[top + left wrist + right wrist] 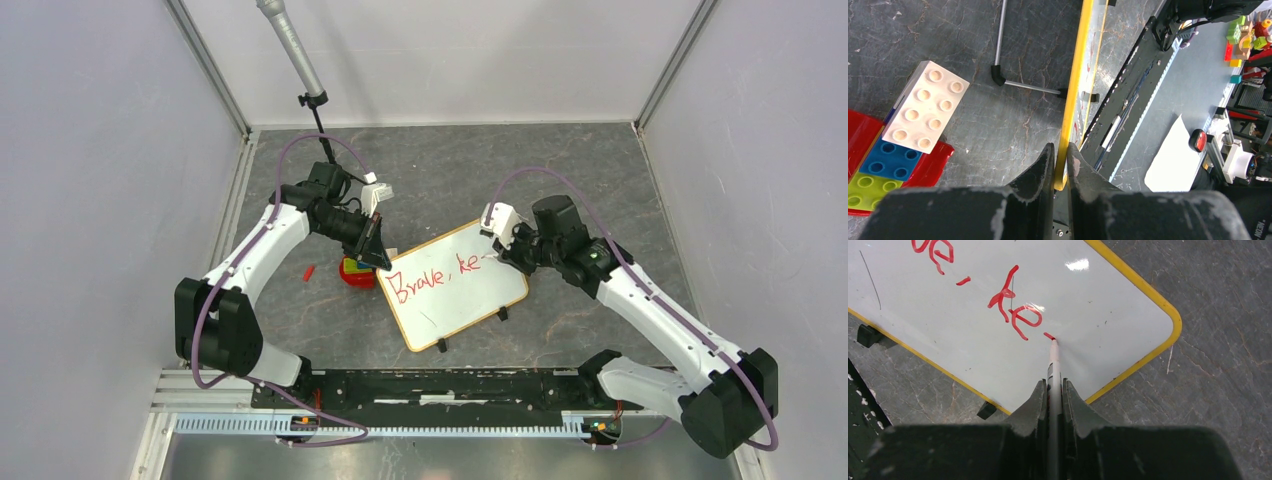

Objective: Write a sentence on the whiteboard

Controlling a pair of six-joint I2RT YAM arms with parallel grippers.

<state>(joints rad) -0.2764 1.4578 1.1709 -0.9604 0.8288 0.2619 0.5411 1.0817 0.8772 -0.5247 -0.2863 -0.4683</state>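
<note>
The whiteboard [465,290] lies tilted in the middle of the grey floor, white with a yellow-orange frame [1148,287] and black clip feet. Red lettering, the sentence [435,278], reads "Brave, ke" on it; the right wrist view shows the "ke" [1015,310] and a fresh short stroke after it. My right gripper [1054,387] is shut on a slim marker pen [1053,360], whose red tip touches the board just right of the "e". My left gripper [1061,150] is shut on the whiteboard's frame edge [1075,85] at the board's far left corner.
A stack of toy bricks [908,130], white over blue and green on a red base, sits left of the board beside the left gripper [375,255]. A small red cap [309,271] lies on the floor. A stand's grey pole [295,50] rises at the back.
</note>
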